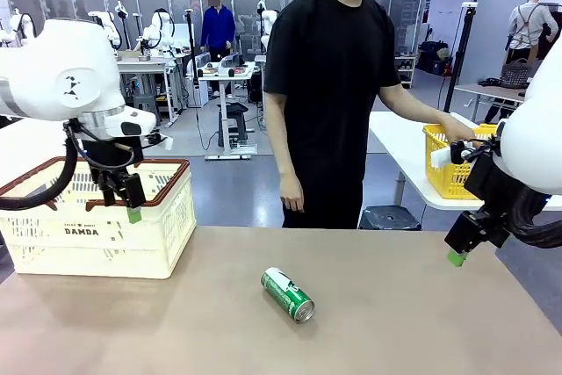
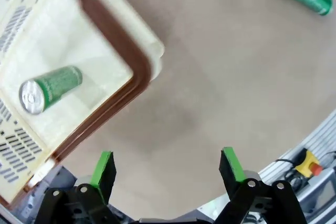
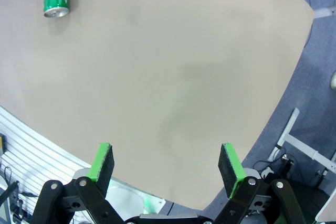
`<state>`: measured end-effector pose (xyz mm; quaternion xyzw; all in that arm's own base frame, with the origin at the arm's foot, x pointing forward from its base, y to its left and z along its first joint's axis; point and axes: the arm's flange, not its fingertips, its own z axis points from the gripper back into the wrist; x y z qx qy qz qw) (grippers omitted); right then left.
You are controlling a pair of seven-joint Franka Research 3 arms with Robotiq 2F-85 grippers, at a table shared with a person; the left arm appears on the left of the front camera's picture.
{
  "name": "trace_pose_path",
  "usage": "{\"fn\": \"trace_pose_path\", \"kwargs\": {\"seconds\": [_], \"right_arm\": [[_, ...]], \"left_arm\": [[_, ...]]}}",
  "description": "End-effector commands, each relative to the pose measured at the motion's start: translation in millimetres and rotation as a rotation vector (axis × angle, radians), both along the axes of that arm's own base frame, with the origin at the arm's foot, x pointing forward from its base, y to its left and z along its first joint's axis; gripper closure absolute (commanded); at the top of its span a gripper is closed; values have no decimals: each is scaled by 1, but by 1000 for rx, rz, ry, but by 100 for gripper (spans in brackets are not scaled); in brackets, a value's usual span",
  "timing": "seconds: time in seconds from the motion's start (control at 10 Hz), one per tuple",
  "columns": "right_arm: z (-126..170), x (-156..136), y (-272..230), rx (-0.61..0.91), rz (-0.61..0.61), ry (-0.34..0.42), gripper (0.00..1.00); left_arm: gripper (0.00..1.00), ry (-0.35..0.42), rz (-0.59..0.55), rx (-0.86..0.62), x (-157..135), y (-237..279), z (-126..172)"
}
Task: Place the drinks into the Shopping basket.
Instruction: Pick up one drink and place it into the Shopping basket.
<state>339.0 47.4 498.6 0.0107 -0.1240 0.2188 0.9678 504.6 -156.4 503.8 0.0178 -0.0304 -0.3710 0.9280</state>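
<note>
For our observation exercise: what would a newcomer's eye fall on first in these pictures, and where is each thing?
A green drink can lies on its side, alone, in the middle of the table. At the robot's left stands the cream DAMDA basket with a second green can lying inside, and the open left gripper hangs above its near corner. Beyond the table, a person reaches into a yellow basket.
</note>
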Motion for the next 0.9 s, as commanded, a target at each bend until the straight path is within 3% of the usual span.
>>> {"fn": "trace_pose_path", "kwargs": {"seconds": [0.0, 0.4, 0.8], "right_arm": [[-1, -2, -1, 5, 5, 4, 0], [-1, -2, -1, 5, 5, 4, 0], [-1, -2, -1, 5, 5, 4, 0]], "left_arm": [[0, -86, -201, -8, 1, -40, 13], [0, -18, -677, 144, 18, -145, 17], [0, 48, -1009, 214, 54, -202, -15]]}}
